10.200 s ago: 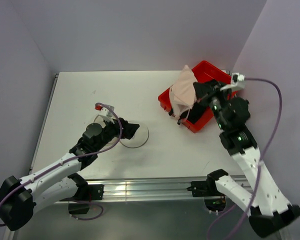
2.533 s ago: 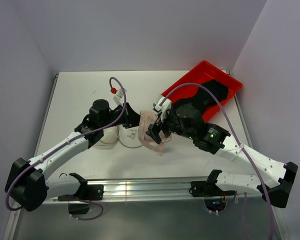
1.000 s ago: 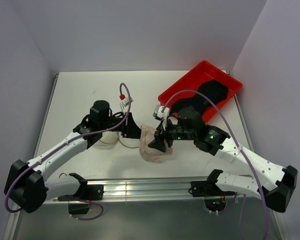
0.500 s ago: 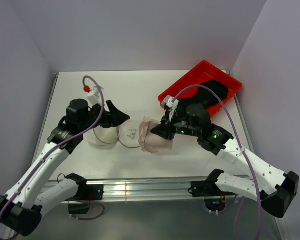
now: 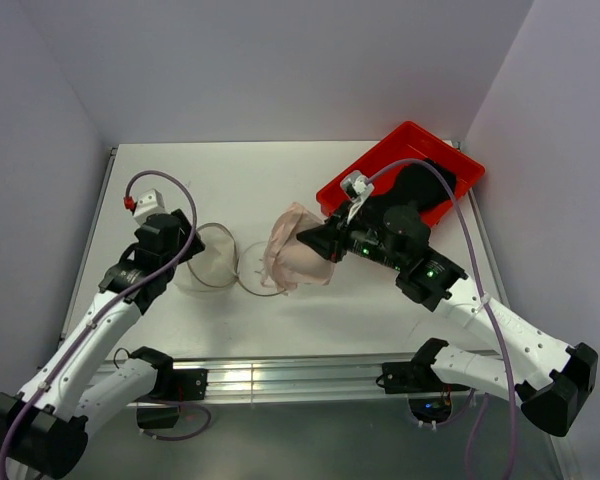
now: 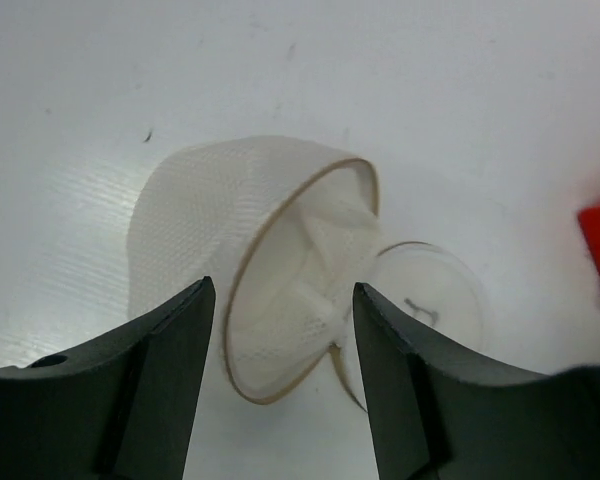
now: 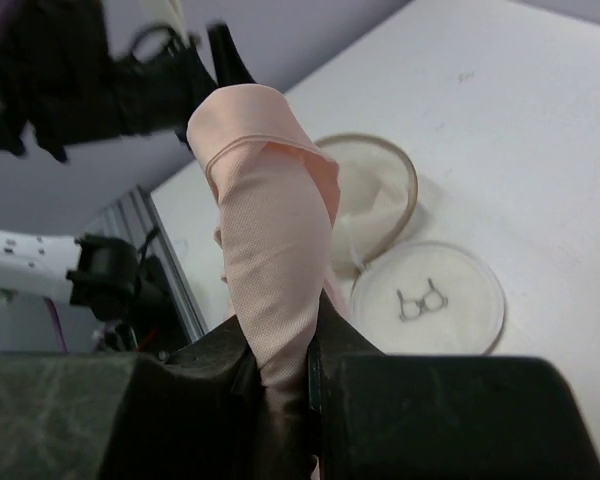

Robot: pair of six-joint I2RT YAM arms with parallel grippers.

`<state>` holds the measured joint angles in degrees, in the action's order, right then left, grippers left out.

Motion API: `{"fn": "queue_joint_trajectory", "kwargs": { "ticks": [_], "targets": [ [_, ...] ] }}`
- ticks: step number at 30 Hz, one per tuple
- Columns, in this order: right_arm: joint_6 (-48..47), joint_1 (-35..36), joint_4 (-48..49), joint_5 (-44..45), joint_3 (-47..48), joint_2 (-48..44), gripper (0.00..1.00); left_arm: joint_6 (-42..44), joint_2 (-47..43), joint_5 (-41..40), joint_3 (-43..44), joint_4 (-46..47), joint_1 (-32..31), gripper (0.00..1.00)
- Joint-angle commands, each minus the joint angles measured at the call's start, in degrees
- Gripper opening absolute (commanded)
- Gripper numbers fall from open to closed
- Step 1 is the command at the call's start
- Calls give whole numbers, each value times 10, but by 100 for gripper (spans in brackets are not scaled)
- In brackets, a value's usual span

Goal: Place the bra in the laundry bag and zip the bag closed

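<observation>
While the right gripper (image 7: 280, 372) is clamped on a fold of the pink bra (image 7: 270, 230), the cloth is held off the table (image 5: 280, 170), just to the right of the bag (image 6: 185, 220). The bag lies on its side with its mouth open. Its lid (image 7: 428, 298) lies flat just beside the rim, squiggle up. The left gripper (image 6: 280, 295) hovers over the bag, fingers apart and holding nothing. A red tray (image 5: 417, 135) sits at the far right.

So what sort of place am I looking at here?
Most likely a robotics lab test cell: left arm and right arm bolted to a metal rail, a white table boxed in by plain walls, and a laundry bag and red tray as props.
</observation>
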<state>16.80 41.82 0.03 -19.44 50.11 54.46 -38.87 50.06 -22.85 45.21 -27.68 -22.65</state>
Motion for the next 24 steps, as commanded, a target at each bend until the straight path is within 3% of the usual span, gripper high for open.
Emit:
{"fn": "queue_joint_trajectory", "kwargs": {
  "ticks": [1,11,18,19,20,24],
  "targets": [
    [53,-4,101,26,-2,-8,6,-26,18,-51,-9,22,20,63],
    [120,-3,174,38,-42,-3,4,-45,106,-50,-42,71,42,49],
    [128,-3,183,52,-50,1,3,-41,126,-18,-61,115,48,21],
    [133,-3,191,55,-52,6,3,-41,127,-14,-61,117,48,7],
    [147,-3,197,59,-54,9,3,-41,127,-10,-61,119,48,1],
    [192,-2,225,87,-52,37,0,-44,108,39,-85,165,48,0]
  ]
}}
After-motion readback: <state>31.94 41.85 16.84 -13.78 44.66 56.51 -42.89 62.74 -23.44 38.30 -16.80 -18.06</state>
